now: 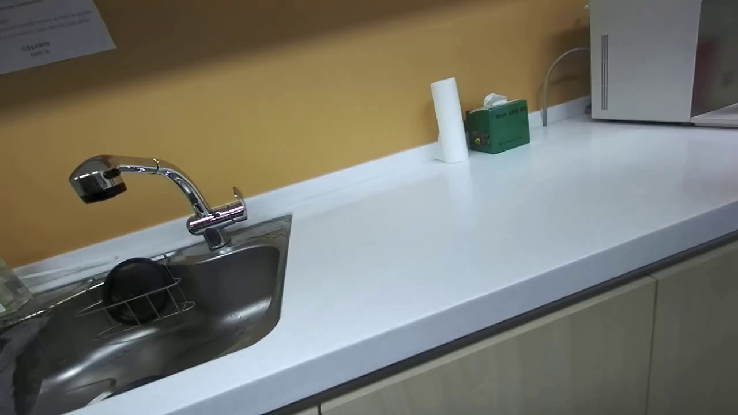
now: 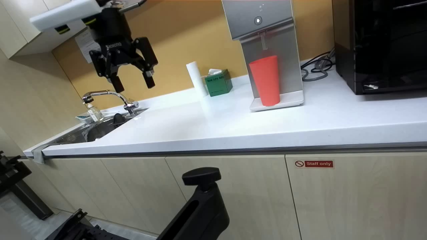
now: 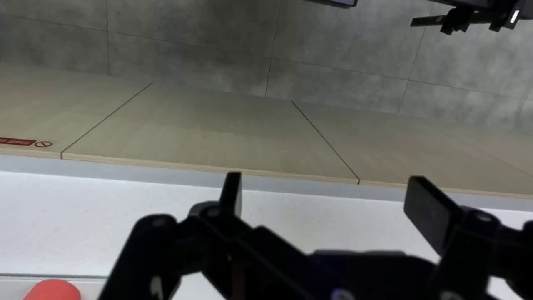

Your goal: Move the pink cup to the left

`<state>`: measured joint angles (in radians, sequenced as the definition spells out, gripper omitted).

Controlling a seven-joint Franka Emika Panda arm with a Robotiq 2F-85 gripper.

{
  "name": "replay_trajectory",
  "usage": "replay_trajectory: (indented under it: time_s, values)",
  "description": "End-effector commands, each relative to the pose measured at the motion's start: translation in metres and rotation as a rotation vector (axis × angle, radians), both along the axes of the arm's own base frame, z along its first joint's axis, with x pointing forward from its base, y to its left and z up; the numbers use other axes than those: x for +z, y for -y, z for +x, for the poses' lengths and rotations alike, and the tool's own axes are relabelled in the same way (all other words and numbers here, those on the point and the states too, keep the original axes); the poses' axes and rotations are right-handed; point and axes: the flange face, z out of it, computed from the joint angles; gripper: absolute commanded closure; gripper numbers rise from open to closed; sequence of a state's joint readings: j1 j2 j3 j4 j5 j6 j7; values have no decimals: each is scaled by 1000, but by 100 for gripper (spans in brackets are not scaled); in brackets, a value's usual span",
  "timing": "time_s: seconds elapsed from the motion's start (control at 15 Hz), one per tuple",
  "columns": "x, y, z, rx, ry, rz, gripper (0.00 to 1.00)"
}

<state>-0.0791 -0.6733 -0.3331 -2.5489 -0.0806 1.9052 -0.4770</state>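
The pink cup (image 2: 268,81) stands upright on the white drip tray of the grey water dispenser in an exterior view. Its wider end is up, under the spout. A reddish part of the cup (image 3: 54,291) shows at the bottom left edge of the wrist view; the rest is cut off. My gripper (image 2: 133,82) hangs in the air to the left of the cup and higher than the counter, well apart from it. In the wrist view my gripper (image 3: 325,179) has its fingers wide apart with nothing between them. My gripper and the cup are out of the remaining exterior view.
The dispenser (image 2: 290,63) stands behind the cup. A white cylinder (image 2: 196,80) and a green tissue box (image 2: 218,83) stand by the wall. A sink (image 1: 230,300) with a faucet (image 1: 184,181) is at the left. A black appliance (image 2: 387,46) and cables (image 2: 318,66) are right of the dispenser.
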Motion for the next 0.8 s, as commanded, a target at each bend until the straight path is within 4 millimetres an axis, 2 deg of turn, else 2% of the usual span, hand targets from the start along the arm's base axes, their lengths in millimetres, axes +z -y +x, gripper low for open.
replay_trajectory:
  time_s: [0.0,0.47,0.73]
  values:
    - [1,0,7,-74,66,-29,0]
    - [-26,2,44,-327,363,-149,0]
    - [-51,20,61,-471,482,-218,0]
